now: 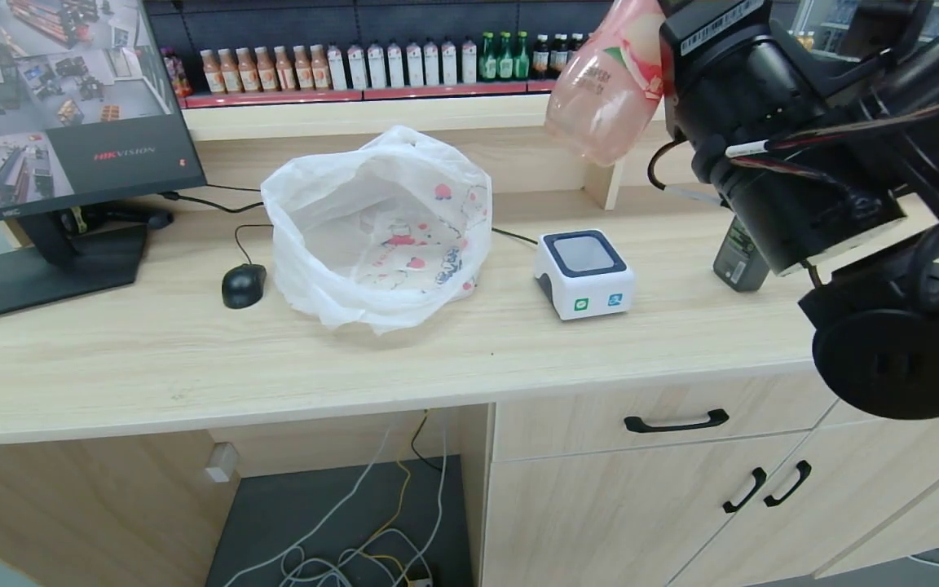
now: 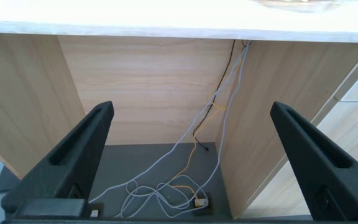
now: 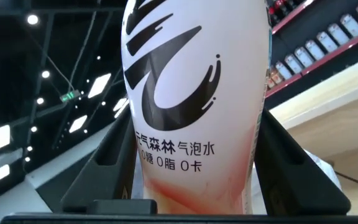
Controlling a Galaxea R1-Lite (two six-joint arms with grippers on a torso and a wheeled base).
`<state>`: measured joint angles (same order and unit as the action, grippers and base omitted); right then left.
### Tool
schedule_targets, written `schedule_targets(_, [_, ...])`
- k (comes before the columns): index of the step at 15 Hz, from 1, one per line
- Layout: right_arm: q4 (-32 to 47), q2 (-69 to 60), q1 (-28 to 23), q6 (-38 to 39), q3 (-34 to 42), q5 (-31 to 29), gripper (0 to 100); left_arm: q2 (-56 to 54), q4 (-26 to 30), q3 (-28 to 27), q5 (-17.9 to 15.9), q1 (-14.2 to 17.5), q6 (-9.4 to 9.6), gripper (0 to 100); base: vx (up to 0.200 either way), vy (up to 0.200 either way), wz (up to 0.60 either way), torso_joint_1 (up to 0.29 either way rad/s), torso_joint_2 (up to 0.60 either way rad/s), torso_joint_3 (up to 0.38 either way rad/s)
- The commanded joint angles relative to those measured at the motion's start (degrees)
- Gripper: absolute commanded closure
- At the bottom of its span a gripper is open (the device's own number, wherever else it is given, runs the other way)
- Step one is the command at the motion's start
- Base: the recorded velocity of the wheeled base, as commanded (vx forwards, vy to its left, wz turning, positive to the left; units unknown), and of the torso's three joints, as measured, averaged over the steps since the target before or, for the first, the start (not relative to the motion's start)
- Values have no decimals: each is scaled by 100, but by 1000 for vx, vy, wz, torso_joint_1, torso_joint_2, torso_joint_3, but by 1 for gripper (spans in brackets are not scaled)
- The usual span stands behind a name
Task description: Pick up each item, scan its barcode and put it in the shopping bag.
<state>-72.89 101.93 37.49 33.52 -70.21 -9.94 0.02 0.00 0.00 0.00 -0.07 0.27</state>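
A pink drink bottle [image 1: 608, 90] with a white label hangs tilted high above the right part of the wooden counter [image 1: 152, 359], its base pointing down. My right gripper [image 3: 194, 186] is shut on the bottle [image 3: 194, 106], black fingers [image 3: 104, 168] pressing on both sides. The white scanner [image 1: 584, 273] with its dark glass top sits on the counter below and slightly left of the bottle. Left of the scanner stands the open white shopping bag [image 1: 380, 228]. My left gripper [image 2: 192, 112] is open in front of the counter, facing the knee space.
A dark item [image 1: 738, 257] stands on the counter behind my right arm. A monitor [image 1: 54, 122] and black mouse [image 1: 243, 285] occupy the counter's left. Bottles line the back shelf [image 1: 372, 65]. Cables [image 2: 179, 186] lie on the floor under the counter; drawers [image 1: 673, 424] at right.
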Motion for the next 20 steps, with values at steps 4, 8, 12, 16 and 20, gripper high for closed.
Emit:
schedule_targets(4, [38,-779,725,-1929,842,229,100,-2,0,0,0,7,0,0,0,0,0,0,0,0])
schedule_targets(8, [635,-1588,760,-2922,1835,185,100,-2,0,0,0,7,0,0,0,0,0,0,0,0])
schedule_targets(12, [846,-1992,699,-4126,2459,62,100,-2,0,0,0,-1,0,0,0,0,0,0,0,0])
schedule_targets(16, [-551,-1491,549,-4495,3347,-351,100,-2,0,0,0,-1,43,0,0,0,0,0,0,0])
schedule_targets(20, [-1017,-1430,576,-4662,4366,-404,100,-2,0,0,0,7,-18,0,0,0,0,0,0,0])
